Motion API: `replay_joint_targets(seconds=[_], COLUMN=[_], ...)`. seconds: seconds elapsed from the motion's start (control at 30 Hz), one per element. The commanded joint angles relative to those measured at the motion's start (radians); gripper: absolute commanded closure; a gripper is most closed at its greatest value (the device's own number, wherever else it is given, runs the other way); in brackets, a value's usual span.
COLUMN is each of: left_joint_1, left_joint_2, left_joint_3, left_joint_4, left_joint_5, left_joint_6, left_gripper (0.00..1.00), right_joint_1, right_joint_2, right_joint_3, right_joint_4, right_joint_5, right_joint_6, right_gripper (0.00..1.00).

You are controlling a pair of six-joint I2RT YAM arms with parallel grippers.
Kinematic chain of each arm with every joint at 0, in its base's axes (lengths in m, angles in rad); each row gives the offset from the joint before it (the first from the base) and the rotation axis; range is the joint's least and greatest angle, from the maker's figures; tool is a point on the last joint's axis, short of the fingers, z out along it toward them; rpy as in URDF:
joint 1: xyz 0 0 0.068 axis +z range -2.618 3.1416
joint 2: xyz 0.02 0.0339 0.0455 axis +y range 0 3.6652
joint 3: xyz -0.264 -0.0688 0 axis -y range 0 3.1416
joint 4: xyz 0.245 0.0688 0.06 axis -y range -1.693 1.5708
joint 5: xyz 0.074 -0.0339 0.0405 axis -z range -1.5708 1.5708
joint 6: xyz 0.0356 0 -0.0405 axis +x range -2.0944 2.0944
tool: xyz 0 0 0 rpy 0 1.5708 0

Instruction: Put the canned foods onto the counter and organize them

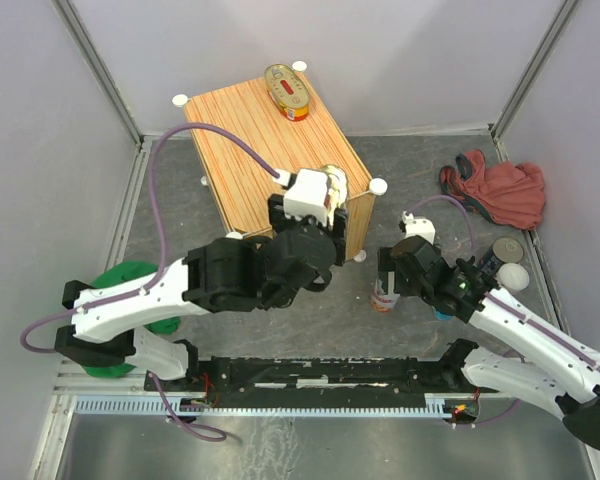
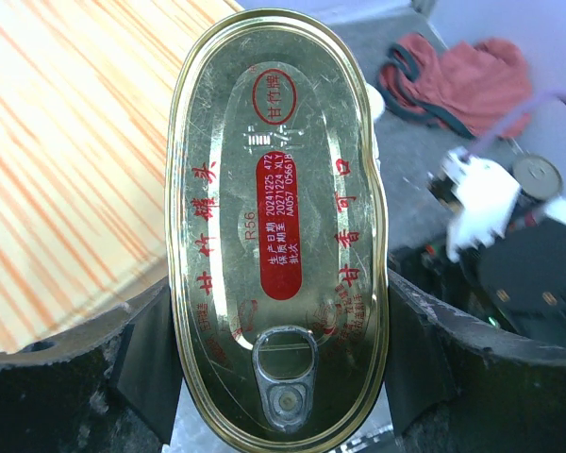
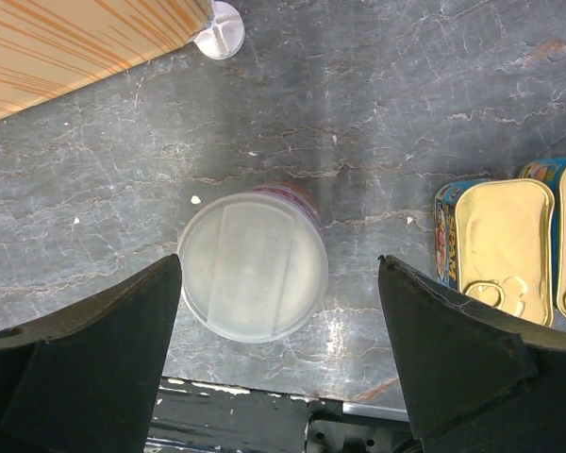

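Table [image 3: 406, 113]: white-lidded tin [image 3: 253, 267], seemingly untouched, under right hand [image 3: 278, 288].

Pale walls [image 1: 400, 60]; grey tabletop [image 1: 405, 165] — marbled

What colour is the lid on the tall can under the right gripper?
White lid, clearest in right wrist view.

On the counter [image 1: 250, 130] a second oval tin [image 1: 287, 90] blocks the far edge; bare wood lies nearer, left of my held oval tin [image 2: 278, 226]. My right fingers [image 3: 85, 359] flank the white-lidded tin [image 3: 253, 266]; rectangular tins [image 3: 495, 241] crowd its right.
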Motion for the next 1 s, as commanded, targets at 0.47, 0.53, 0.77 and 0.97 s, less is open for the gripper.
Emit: replay_joint_targets(seconds=[0.47,0.53,0.77,0.97], left_joint_1=[0.550,0.606,0.769,0.825], left_joint_2=[0.086,0.106,0.212,0.383], left_joint_3=[0.207,0.217,0.303,0.492], left_joint_4=[0.047,0.059,0.111,0.090], left_joint_5=[0.106,0.146,0.245,0.251], left_joint_6=[0.159,0.164,0.188,0.198], left_gripper=[0.97,0.97,0.97,0.97], right_joint_1=[-0.003,-0.003,-0.002,-0.003], right_joint_2=[-0.067,-0.078,-0.129,-0.169], right_joint_3=[0.098,0.101,0.106,0.103], right_joint_4=[-0.059,-0.065,-0.093,-0.107], right_joint_5=[-0.005,-0.007,-0.014,-0.013], right_joint_6=[-0.003,-0.003,-0.001,-0.001], right_gripper=[0.07,0.07,0.07,0.07])
